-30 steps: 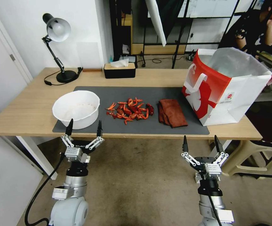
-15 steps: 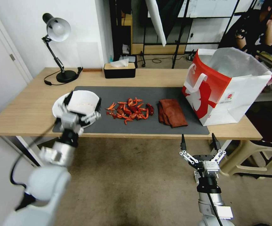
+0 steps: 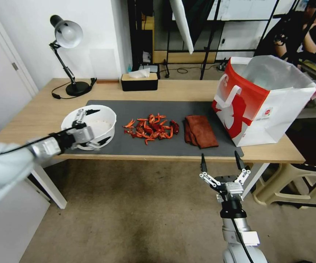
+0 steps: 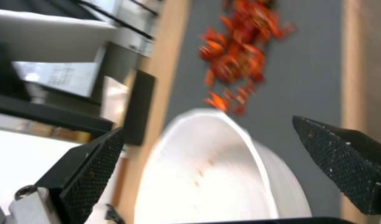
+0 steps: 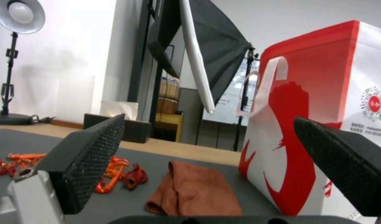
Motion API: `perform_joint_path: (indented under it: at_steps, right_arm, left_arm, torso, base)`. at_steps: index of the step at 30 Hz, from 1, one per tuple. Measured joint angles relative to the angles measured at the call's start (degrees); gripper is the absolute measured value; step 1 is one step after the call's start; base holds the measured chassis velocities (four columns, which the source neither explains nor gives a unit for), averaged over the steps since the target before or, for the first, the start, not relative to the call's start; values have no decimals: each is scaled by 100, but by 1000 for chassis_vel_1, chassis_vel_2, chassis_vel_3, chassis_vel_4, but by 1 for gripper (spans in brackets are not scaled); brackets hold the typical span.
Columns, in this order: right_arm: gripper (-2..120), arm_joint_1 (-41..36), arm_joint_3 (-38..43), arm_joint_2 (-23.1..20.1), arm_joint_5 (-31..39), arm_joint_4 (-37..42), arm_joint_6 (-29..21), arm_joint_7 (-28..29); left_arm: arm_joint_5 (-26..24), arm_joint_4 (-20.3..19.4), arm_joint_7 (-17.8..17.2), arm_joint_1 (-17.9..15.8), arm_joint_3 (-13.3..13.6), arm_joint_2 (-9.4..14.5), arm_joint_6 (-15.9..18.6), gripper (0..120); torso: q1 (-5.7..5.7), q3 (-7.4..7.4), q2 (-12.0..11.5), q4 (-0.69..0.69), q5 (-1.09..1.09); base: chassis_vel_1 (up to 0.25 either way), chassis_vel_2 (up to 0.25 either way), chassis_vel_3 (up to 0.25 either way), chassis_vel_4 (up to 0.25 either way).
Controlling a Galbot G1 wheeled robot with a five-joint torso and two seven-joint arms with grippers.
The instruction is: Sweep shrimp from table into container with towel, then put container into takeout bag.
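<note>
— Shrimp lay heaped on the counter just right of the bowl. Why was the left pincer turned sideways there?

— Probably to grip the bowl. Its fingers spread wide across it and held nothing.

— And the towel?

— Untouched, farther right of the bowl, beyond the shrimp, with the bag past it. The right pincer hung in front of the counter's edge, open and empty, likely waiting to take it.
</note>
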Motion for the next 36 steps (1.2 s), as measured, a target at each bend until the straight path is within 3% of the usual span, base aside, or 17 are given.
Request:
perform_joint_path:
  at_steps: [1, 2, 4, 5, 14, 24, 29, 31, 36]
  right_arm:
    - [100, 12, -5, -2, 0, -14, -1, -3]
    - [100, 12, -5, -2, 0, -14, -1, -3]
    - [100, 49, -19, 5, 0, -61, 0, -5]
    - [100, 62, -28, 9, -4, -85, 4, -7]
    - [100, 174, -172, 57, -95, -196, 28, -6]
    - [100, 270, -313, 89, -280, -274, 34, 16]
    - [100, 265, -384, 128, -357, -271, 36, 32]
    - [100, 234, -416, 154, -417, -282, 50, 42]
    - [100, 213, -438, 184, -438, -284, 58, 53]
  left_arm:
    - [-71, 108, 285, -76, 37, 173, -57, 100]
    - [-71, 108, 285, -76, 37, 173, -57, 100]
    - [-200, 234, 888, -252, 87, 436, -58, 100]
    - [-215, 282, 1004, -303, 118, 527, -40, 100]
    - [-413, 707, 1507, -281, 338, 1058, 172, 100]
    - [-563, 891, 1684, -449, 410, 989, 25, 100]
    - [-575, 827, 1510, -464, 417, 920, 9, 100]
    - [-631, 812, 1436, -622, 570, 810, -26, 100]
    - [-485, 835, 1480, -744, 620, 601, -72, 100]
  torso:
    - [0, 0, 0, -2, -1]
    - [0, 0, 0, -2, -1]
    - [0, 0, 0, -1, 1]
    - [0, 0, 0, -1, 1]
    - [0, -1, 0, 0, 1]
    - [0, -1, 0, -2, 0]
    - [0, -1, 0, -1, 1]
    - [0, -1, 0, -1, 1]
    - [0, -1, 0, 0, 2]
  base:
    - [0, 0, 0, 0]
    - [0, 0, 0, 0]
    - [0, 0, 0, 0]
    - [0, 0, 0, 0]
    - [0, 0, 0, 0]
    - [0, 0, 0, 0]
    - [0, 0, 0, 0]
    - [0, 0, 0, 0]
    - [0, 0, 0, 0]
